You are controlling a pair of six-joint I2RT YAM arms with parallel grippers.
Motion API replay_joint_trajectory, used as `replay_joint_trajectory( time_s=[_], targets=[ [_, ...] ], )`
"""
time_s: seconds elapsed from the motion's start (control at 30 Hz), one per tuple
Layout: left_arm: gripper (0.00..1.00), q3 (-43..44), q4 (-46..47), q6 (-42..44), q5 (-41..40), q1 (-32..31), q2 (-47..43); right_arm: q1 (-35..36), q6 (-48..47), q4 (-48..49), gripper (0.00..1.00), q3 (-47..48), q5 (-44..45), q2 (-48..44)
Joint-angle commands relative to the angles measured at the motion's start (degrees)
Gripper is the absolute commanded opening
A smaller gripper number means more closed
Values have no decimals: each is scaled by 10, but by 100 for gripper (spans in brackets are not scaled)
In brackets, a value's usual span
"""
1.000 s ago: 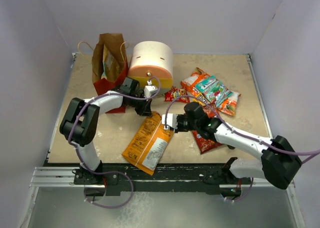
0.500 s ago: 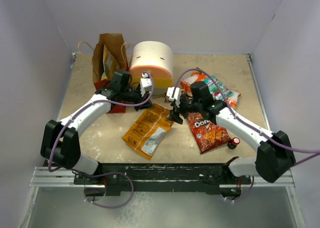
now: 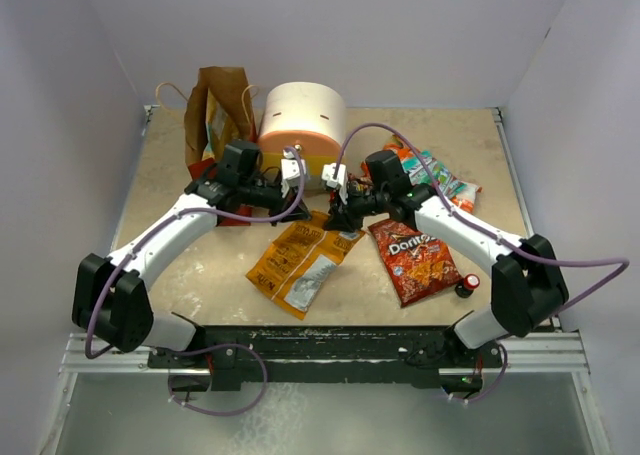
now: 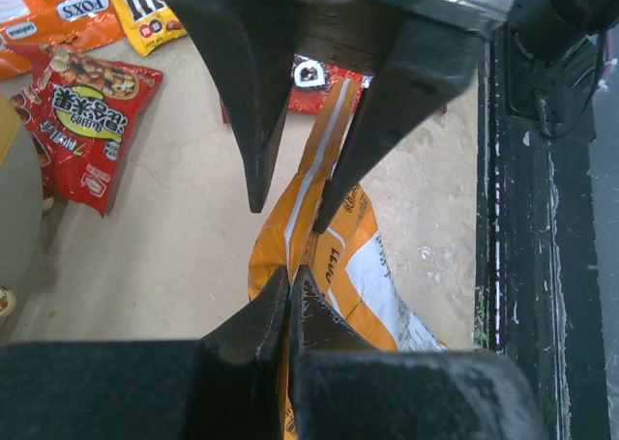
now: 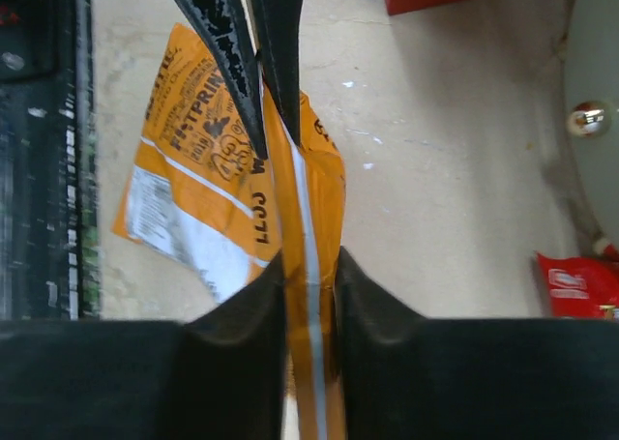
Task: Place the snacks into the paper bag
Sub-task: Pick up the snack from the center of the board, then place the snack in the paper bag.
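A large orange chip bag [image 3: 300,262] lies in the middle of the table with its top edge lifted. My left gripper [image 3: 298,203] and right gripper [image 3: 342,218] meet at that edge, the left shut on it, the right still closing around it. In the left wrist view my gripper [image 4: 288,283] pinches the orange bag [image 4: 343,266]. In the right wrist view my gripper [image 5: 309,271] is closing around the bag's folded edge [image 5: 193,160]. The paper bag [image 3: 215,115] stands at the back left, with a packet inside. The red Doritos bag [image 3: 415,260] lies right of centre. Small packets [image 3: 435,180] lie behind it.
The round cream-orange drawer unit [image 3: 303,125] stands right of the paper bag, just behind both grippers. A small dark bottle with a red cap [image 3: 467,285] lies near the front right. A red packet [image 4: 82,121] and a yellow packet [image 4: 145,10] show in the left wrist view.
My right gripper has carried the orange bag's top edge back and left toward the drawer unit. My left arm has stretched out and its gripper now meets that edge.
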Motion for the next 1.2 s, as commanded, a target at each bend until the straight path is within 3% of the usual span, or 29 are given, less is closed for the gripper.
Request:
replay_joint_trajectory(
  time_s=[0.0, 0.07, 0.17, 0.3, 0.43, 0.47, 0.73, 0.87, 1.17],
  targets=[
    [5, 8, 10, 32, 69, -1, -34, -3, 11, 21, 11, 18, -35, -21],
    [18, 8, -3, 52, 74, -1, -43, -7, 5, 25, 0, 8, -33, -46],
    [38, 14, -31, 91, 76, 4, -57, -10, -21, 12, 0, 0, -29, -95],
    [57, 42, -81, 134, 91, 15, -70, -14, -52, -34, 0, 12, -17, -153],
    [93, 68, -117, 171, 92, 21, -85, -25, -64, -70, 0, 31, -8, -197],
    [98, 72, -117, 175, 91, 21, -86, -27, -64, -76, 0, 37, -9, -205],
    [99, 80, -74, 143, 134, 21, -69, -34, -8, -111, 0, 100, 1, -226],
    [98, 64, -10, 54, 162, 19, -75, -35, 30, -126, 0, 134, 43, -209],
    [96, 19, 117, -116, 113, 10, -75, -49, 129, -132, 0, 193, 78, -182]
  ],
)
